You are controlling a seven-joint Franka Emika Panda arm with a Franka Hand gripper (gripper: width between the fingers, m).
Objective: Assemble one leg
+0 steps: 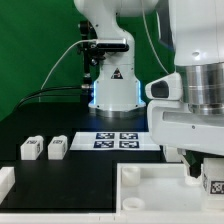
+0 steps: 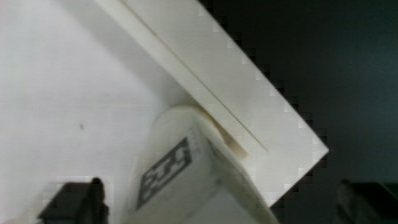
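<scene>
White arm links are reaching down at four o'clock in the exterior view, the gripper (image 1: 205,172) hanging with its jaws spread wide over a tagged leg (image 1: 213,184) and gripping nothing. That leg is standing in the corner of the white tray (image 1: 150,190). Only the wrist view is showing this leg (image 2: 178,170) standing beside the tray's raised rim (image 2: 231,90). Only the exterior view is showing two more legs (image 1: 44,148) at nine o'clock and the marker board (image 1: 118,139).
</scene>
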